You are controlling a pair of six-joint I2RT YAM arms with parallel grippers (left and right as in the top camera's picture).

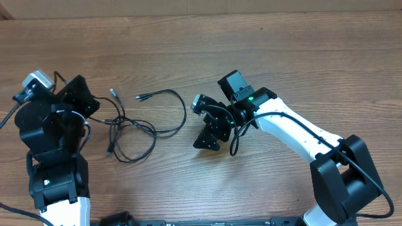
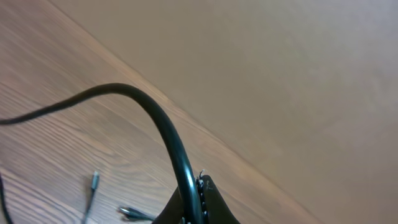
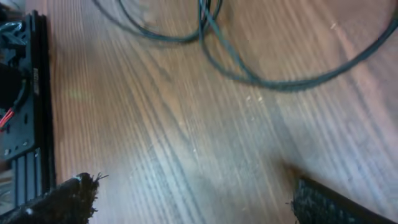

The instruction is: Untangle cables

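Jaws, right (image 3: 193,202): spread wide and empty, both tips low over bare worktop (image 3: 186,137).

Jaws, left (image 2: 198,208): shut. Only a dark tip showed at the bottom edge of the left wrist view, with a cable held between the fingertips and arching up from them.

Cables (image 1: 135,129): one loose tangle lying flat on the worktop between the two arms.
- Crossings were bunched toward the tangle's left side.
- One wide loop swung out from the tangle toward the right jaws.
- The long axis ran roughly left to right.
- Three plugs (image 1: 113,92) showed: two beyond the tangle and one at its near-left edge.

Governing relation:
- The right jaws stood just right of the cables, apart from them and facing them. Strands crossed ahead of the tips, with none between them.
- The left jaws sat close on the cables' left.
- By judgement, the left arm was nearer the crossings and the right arm nearer the free loop.

Not made out:
- whether a strand running left from the cables was the one held in the left jaws
- how many cables there were
- which strand lay over which, as the right wrist view was blurred
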